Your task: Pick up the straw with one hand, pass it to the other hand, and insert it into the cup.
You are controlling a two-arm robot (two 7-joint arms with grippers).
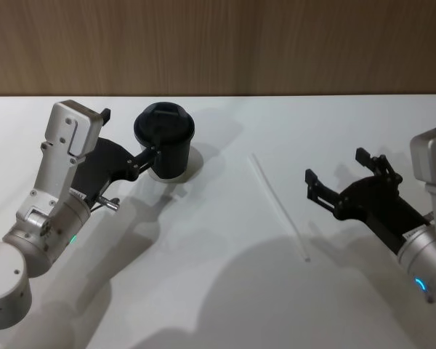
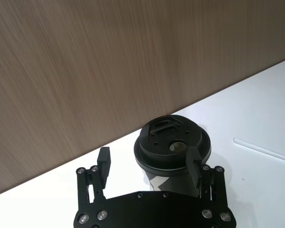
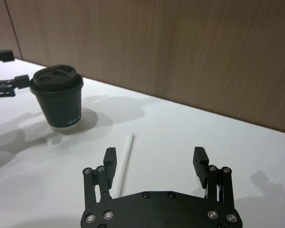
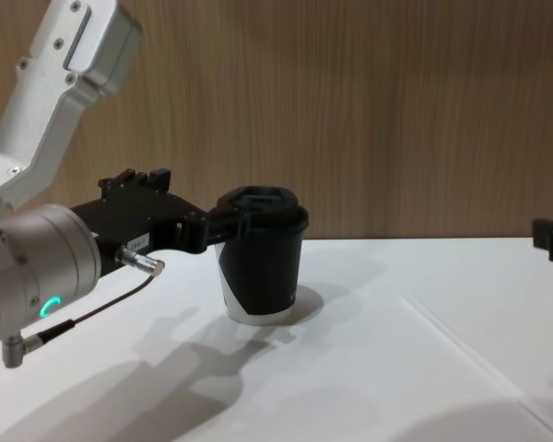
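A small black paper cup [image 1: 168, 154] stands upright on a smooth white table [image 1: 225, 291], toward the robot's left. It has a white base and a white patch on its side. A black domed plastic lid [image 1: 164, 125] closes it, with round dimples and a small opening in its top. Nothing is pushed through the lid, and what the cup holds cannot be seen.

The straw [image 1: 280, 206], a thin, straight white tube, lies flat on the table, well to the right of the cup. It is pale against the tabletop and is not in the cup or in either gripper.

The left gripper [image 1: 129, 132] is black and angular, on a silver cylindrical wrist with a thin black cable [image 4: 92, 318]. Its fingers are spread wide. One fingertip reaches the cup's side just under the lid, though actual contact cannot be told. The other finger stands clear of the cup.

The right gripper [image 1: 336, 166] is of the same black build. It is just to the right of the straw, spread apart and holding nothing.

A wall [image 1: 218, 43] with fine brown wood grain runs behind the table.
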